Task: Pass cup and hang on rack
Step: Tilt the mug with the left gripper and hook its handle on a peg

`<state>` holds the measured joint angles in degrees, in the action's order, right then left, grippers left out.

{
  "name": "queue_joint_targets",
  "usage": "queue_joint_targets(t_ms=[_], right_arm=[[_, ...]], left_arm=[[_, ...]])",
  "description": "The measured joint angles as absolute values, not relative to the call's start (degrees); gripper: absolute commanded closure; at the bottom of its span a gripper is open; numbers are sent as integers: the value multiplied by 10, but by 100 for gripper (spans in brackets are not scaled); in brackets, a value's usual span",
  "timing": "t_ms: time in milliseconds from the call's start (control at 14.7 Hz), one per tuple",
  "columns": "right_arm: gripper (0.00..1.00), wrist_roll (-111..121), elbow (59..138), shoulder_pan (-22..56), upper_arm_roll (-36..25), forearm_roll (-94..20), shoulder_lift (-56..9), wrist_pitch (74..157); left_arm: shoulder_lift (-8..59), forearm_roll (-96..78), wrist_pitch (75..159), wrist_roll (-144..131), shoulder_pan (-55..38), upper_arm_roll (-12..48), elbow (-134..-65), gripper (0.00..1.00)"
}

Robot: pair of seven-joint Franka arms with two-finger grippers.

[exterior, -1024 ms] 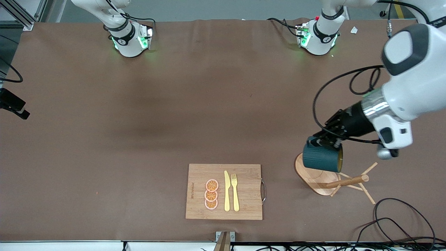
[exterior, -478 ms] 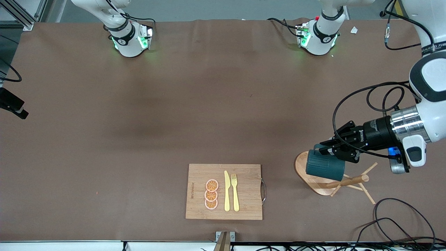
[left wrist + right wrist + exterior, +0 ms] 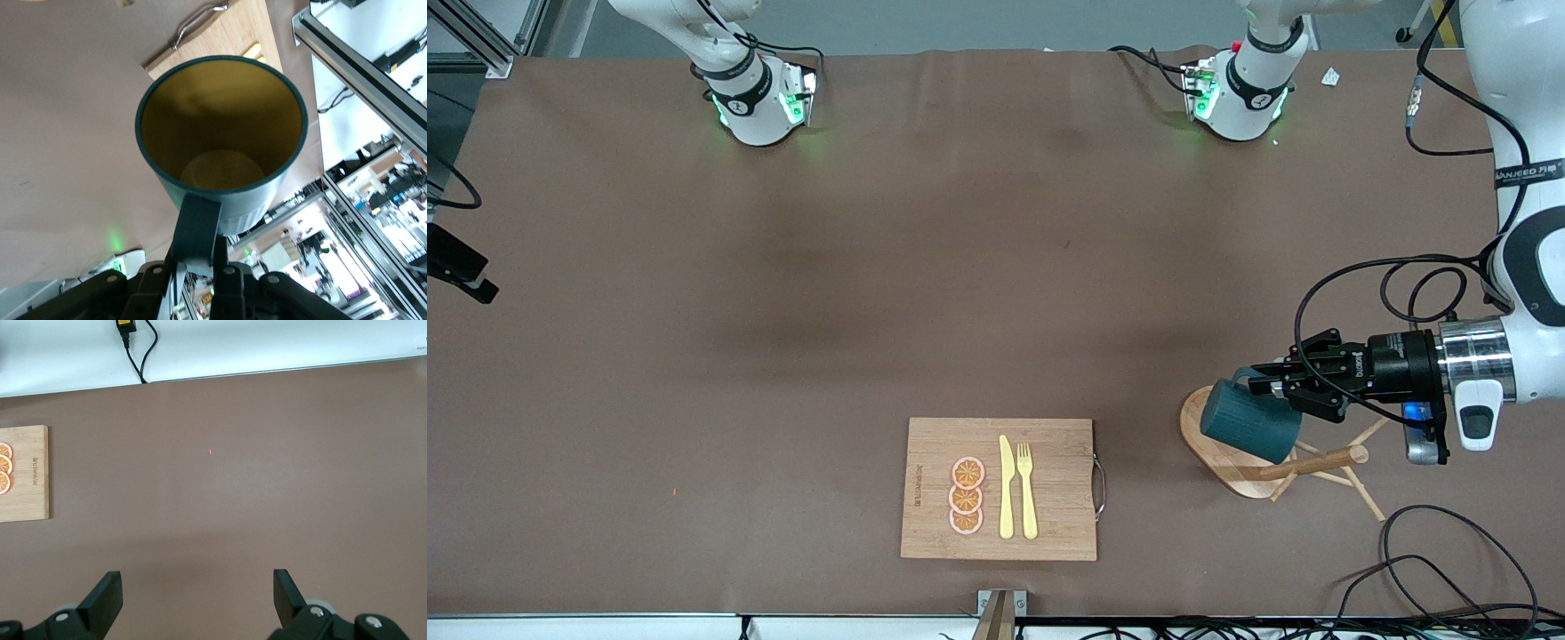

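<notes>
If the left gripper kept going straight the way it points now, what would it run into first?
Apart from the cup it holds by the handle, probably nothing soon. The left gripper points roughly level toward the right arm's end, over the rack base. Bare table lies along that line; depth is uncertain.

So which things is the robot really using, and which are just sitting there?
Using:
- cup, its handle pinched in the shut left gripper, over the rack
- rack

Just sitting there:
- cutting board
- knife
- fork
- orange slices
- right gripper, open, waiting
</notes>
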<state>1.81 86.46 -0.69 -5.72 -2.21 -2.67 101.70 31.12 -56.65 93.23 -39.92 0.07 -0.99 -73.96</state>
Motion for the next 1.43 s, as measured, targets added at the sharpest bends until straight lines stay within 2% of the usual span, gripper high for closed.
queue_joint_targets(t_ms=[1433], right_arm=[[0, 19, 865, -7, -57, -22, -27, 1017]], left_arm=[[374, -639, 889, -400, 72, -10, -752, 99]])
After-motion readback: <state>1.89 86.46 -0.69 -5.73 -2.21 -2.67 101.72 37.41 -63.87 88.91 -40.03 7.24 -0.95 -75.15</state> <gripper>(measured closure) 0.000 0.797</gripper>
